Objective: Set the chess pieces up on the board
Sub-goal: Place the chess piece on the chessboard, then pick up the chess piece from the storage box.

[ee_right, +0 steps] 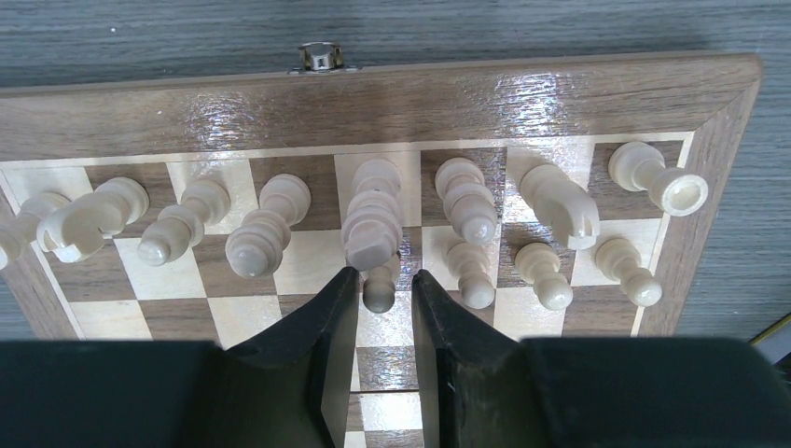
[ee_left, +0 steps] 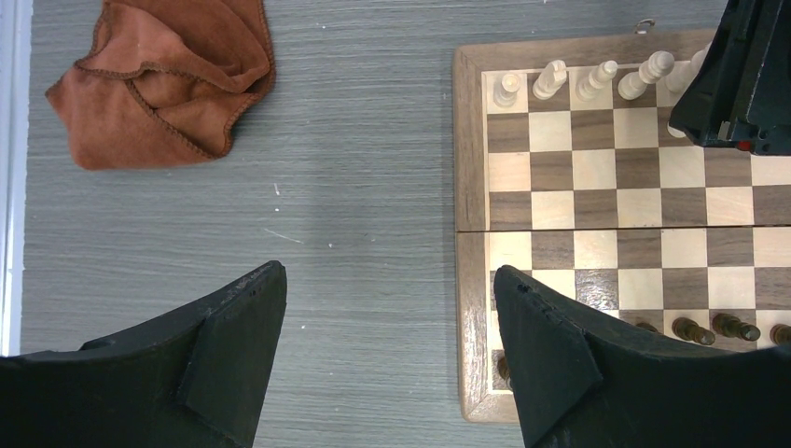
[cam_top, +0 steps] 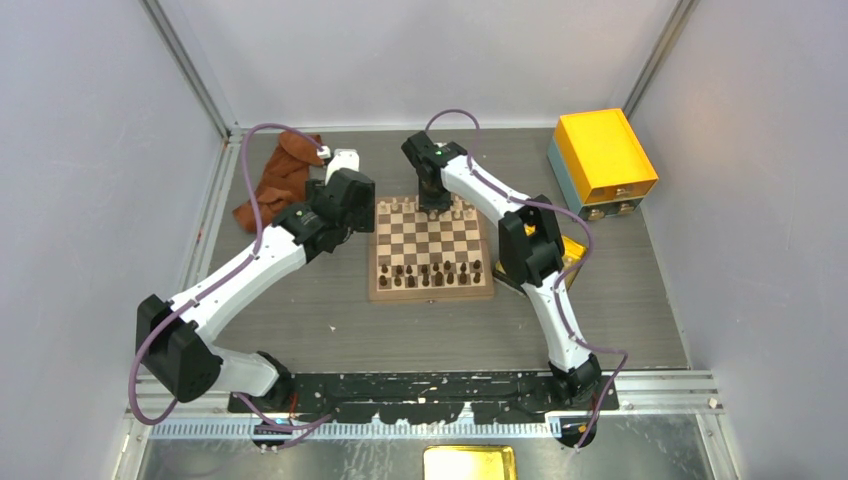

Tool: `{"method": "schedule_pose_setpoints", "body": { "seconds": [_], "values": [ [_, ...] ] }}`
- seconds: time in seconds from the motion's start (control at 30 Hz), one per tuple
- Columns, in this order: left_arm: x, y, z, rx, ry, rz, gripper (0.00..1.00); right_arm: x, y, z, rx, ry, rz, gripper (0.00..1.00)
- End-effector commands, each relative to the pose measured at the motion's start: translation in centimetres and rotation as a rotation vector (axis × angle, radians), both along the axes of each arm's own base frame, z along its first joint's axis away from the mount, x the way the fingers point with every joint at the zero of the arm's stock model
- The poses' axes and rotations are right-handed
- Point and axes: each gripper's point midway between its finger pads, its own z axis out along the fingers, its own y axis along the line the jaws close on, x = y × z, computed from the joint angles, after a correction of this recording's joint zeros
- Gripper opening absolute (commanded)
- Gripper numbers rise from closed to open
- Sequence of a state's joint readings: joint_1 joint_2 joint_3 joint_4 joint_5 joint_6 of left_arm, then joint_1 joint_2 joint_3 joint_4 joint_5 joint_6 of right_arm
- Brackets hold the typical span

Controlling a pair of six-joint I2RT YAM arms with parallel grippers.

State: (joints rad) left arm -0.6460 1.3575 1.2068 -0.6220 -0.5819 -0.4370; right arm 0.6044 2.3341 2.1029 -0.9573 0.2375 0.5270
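From the top, the board [cam_top: 428,242] lies mid-table [cam_top: 330,320], with bare room on its near and left sides. The light chess pieces [cam_top: 400,207] stand along its far edge. My right gripper [cam_top: 435,200] hangs over that edge. My left gripper [cam_top: 350,205] is by the far left corner.

Left wrist: its fingers [ee_left: 238,327] are spread wide and hold nothing, over the board's left edge.

Right wrist: the tips sit close around a little pawn [ee_right: 379,289]. I cannot tell if they pinch it.
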Motion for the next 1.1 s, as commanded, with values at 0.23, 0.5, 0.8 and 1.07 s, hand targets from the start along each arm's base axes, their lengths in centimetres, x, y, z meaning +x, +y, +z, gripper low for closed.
{"method": "schedule_pose_setpoints", "body": {
  "seconds": [0.23,0.5,0.8,1.07],
  "values": [
    [1.0,-0.5,1.5,-0.038,-0.053,0.009,0.82,0.9,-0.1,5.3,0.048,-0.112,0.000,0.34],
    [1.0,-0.6,1.7,-0.040,-0.056,0.008,0.82,0.9,0.1,6.6,0.067,-0.129,0.012,0.34],
    [1.1,-0.5,2.0,-0.039,-0.064,0.014,0.82,0.4,-0.7,10.0,0.072,-0.197,-0.004,0.35],
    [1.5,-3.2,4.7,-0.036,-0.122,-0.112,0.85,-2.4,-7.2,13.9,0.037,-0.296,-0.164,0.34]
  ]
}}
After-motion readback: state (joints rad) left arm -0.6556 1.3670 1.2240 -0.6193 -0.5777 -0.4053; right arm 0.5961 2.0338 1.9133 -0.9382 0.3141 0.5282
